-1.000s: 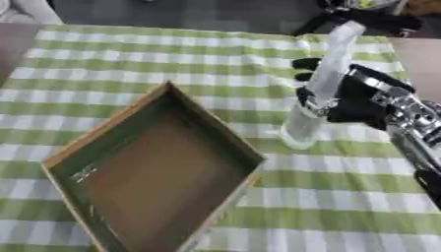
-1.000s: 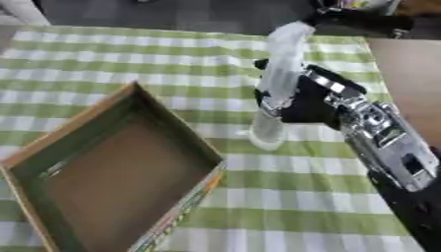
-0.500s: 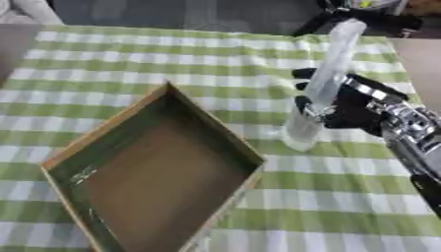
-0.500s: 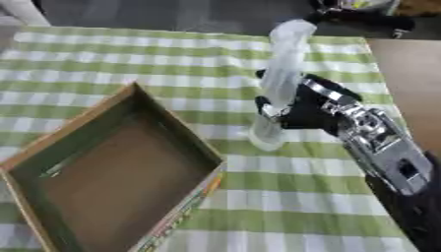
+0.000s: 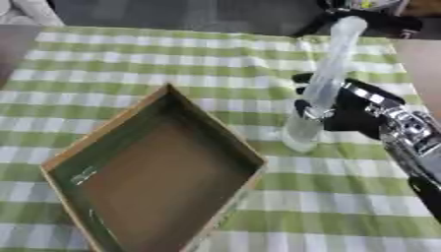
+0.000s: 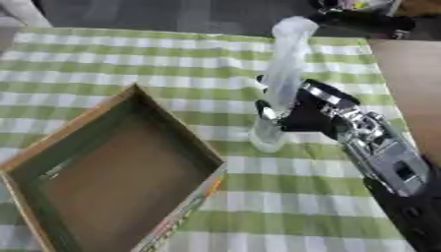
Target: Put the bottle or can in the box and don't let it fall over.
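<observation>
A tall clear plastic bottle (image 5: 323, 83) with a pale cap stands upright on the green-and-white checked cloth, right of centre. My right hand (image 5: 353, 110) comes in from the lower right and is open around the bottle's lower half. The bottle's base (image 6: 265, 140) sits at or just above the cloth; I cannot tell if it touches. An open cardboard box (image 5: 155, 172) with a brown floor lies at the lower left, turned corner-on, its near corner a short way left of the bottle. My left hand is out of sight.
The checked cloth (image 5: 172, 54) covers the table. A bare brown strip (image 6: 409, 74) shows along the right edge. Dark objects (image 6: 362, 17) sit at the far right behind the bottle.
The right hand has moved down slightly, the bottle staying upright. The box has not moved.
</observation>
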